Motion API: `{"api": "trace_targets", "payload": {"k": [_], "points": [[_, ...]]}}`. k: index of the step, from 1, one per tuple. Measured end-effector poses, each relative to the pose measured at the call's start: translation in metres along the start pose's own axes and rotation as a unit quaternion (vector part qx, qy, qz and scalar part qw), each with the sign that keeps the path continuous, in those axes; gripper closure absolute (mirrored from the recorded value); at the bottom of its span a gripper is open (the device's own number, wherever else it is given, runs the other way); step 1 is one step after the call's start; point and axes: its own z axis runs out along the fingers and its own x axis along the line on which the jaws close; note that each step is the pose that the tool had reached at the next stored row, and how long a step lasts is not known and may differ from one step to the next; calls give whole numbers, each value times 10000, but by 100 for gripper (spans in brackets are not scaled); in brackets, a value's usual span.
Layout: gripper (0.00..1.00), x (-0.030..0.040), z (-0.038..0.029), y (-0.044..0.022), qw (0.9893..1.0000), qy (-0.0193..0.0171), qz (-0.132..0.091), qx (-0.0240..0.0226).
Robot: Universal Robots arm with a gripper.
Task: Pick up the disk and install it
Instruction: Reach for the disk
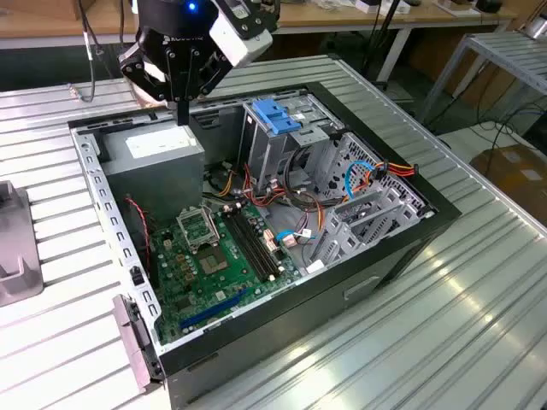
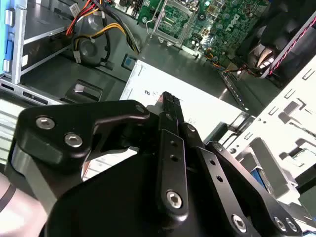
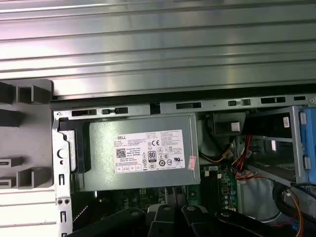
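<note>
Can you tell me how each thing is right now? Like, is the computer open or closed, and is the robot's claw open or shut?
computer case: lying on its side, panel off, insides showing.
gripper: shut, holding nothing, over the power supply.
power supply: fixed in the case's corner, sticker facing up.
drive cage: standing in the case, blue plastic part on top.
cables: hanging loose beside the drive cage.
</note>
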Motion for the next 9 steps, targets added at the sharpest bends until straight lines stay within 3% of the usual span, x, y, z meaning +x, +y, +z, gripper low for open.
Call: {"api": "trace_targets", "payload": {"k": [9], "points": [[90, 70, -2, -5, 10000, 0, 0, 0]]}}
